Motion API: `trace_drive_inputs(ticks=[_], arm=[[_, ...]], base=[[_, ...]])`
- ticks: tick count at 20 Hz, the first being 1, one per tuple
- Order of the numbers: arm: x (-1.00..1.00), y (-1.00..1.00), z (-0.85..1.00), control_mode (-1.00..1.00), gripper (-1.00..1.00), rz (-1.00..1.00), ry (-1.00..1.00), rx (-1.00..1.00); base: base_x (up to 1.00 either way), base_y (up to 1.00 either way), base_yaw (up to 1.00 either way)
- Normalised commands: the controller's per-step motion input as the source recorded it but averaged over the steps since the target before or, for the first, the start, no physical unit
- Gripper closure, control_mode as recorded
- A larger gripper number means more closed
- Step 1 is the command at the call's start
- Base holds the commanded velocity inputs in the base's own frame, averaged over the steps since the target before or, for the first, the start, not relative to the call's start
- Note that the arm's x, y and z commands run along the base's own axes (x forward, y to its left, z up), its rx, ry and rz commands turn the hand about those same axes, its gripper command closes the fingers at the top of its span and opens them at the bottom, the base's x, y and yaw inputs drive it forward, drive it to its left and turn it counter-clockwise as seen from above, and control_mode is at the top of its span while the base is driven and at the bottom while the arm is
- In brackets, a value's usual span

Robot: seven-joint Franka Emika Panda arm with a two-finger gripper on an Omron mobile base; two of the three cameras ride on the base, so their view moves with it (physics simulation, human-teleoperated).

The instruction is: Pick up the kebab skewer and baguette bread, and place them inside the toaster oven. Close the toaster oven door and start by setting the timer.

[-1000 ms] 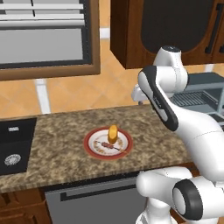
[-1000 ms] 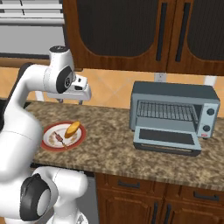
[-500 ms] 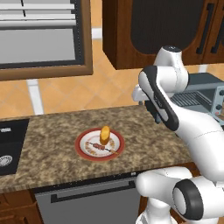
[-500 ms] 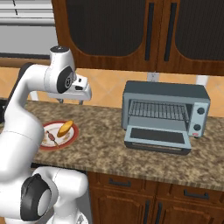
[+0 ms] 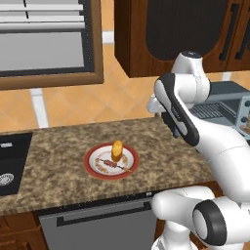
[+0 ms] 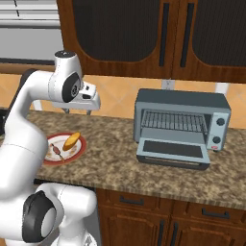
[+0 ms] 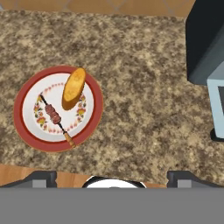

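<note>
The gripper (image 6: 77, 111) hangs in the air above the counter (image 6: 115, 158), left of centre in the right base view, jaws spread wide and carrying nothing. In the hand view its two dark fingertips (image 7: 41, 178) poke up along the bottom edge, far apart, with part of the robot's white body between them.

Out from there, at left of centre in the hand view, sits the red-rimmed plate (image 7: 22, 127). Both foods are on it: the kebab skewer (image 7: 54, 117) lies across the inner well, and the baguette bread (image 7: 73, 88) rests just beside it toward the upper rim.

Far right of that view, the toaster oven (image 6: 181, 122) waits well apart from the plate. Its door (image 6: 173, 153) is already dropped open, rack exposed.

So nothing is loaded yet, by my read. Two picks, two placements, the door and the timer all remain.
</note>
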Motion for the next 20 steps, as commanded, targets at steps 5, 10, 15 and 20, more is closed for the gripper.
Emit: trace_drive_inputs(ticks=[5, 10, 15, 20], arm=[[0.00, 0.00, 0.00, -1.00, -1.00, 0.00, 0.00, 0.00], [-0.45, -0.40, -0.17, -1.00, -1.00, 0.00, -0.13, 0.06], [-0.26, -1.00, -0.29, -1.00, -1.00, 0.20, -0.41, 0.27], [-0.01, -1.00, -0.38, -1.00, -1.00, 0.30, -0.46, 0.21]], base=[[0.00, 0.00, 0.00], [0.00, 0.00, 0.00], [0.00, 0.00, 0.00], [0.00, 0.00, 0.00]])
